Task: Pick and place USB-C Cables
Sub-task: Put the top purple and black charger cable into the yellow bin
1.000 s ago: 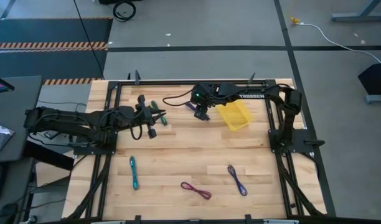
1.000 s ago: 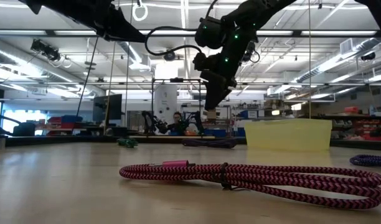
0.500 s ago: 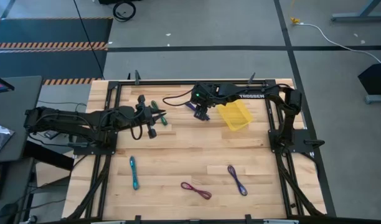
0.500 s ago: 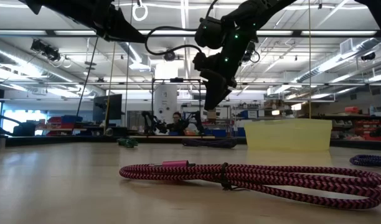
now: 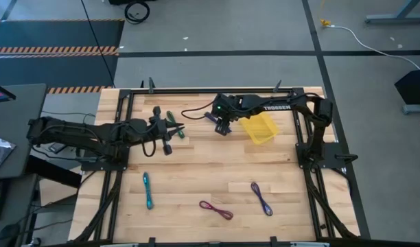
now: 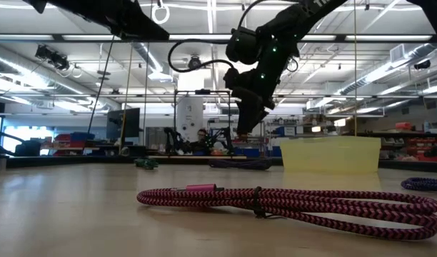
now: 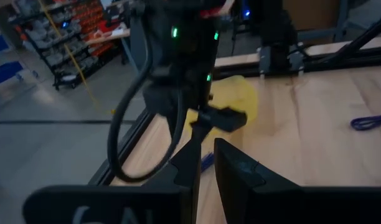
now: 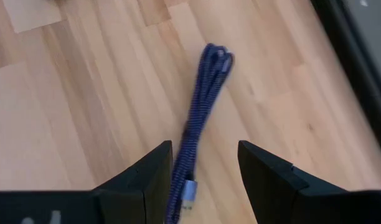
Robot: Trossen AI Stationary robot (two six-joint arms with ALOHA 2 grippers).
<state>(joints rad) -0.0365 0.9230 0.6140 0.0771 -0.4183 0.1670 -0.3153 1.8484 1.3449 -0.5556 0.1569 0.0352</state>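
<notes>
R gripper (image 5: 224,128) hangs top centre, fingers (image 8: 265,171) apart (empty) over a blue cable (image 8: 200,118), beside the tray (image 5: 259,127). L gripper (image 5: 174,130) upper left, looks closed.

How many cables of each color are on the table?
Green cable: 1
Teal cable: 1
Magenta cable: 1
Purple-blue cables: 2, one near the front, one under the right end effector
Total: 5
</notes>
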